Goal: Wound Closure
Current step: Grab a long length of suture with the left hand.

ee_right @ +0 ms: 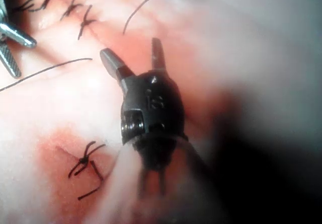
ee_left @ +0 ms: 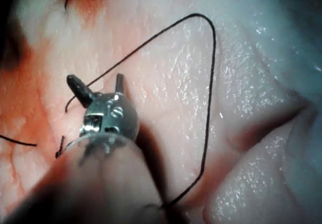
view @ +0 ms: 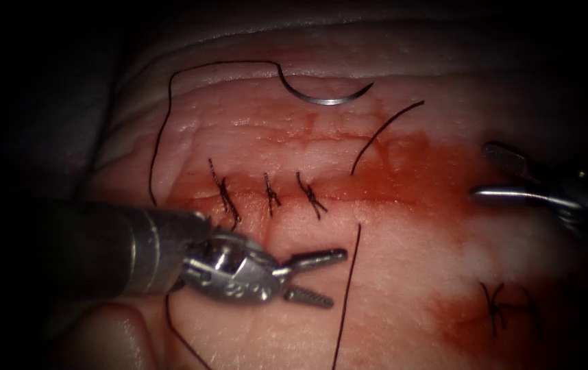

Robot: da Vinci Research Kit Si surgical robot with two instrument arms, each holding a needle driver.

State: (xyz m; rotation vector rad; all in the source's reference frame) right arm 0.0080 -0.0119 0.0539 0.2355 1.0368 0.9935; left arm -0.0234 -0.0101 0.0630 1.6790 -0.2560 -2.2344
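- Here, the left gripper (view: 320, 276) is open and holds nothing.
- The right gripper (view: 489, 176) likewise gapes empty.
- The needle (view: 326, 96) lies loose on the tissue (view: 403, 274) above the cut (view: 349, 192), its thread (view: 160, 130) attached.

In the endoscope view the right tool (view: 496, 177) is cut off by the picture's right edge, so little beyond its two spread jaws can be seen, and the left tool's (view: 318, 276) shaft fades into the dark at the left. The thread (view: 346, 294) runs off the bottom edge, and another length of it slips under the left tool, so its full course cannot be traced. The thread is fixed to the needle (view: 325, 98).
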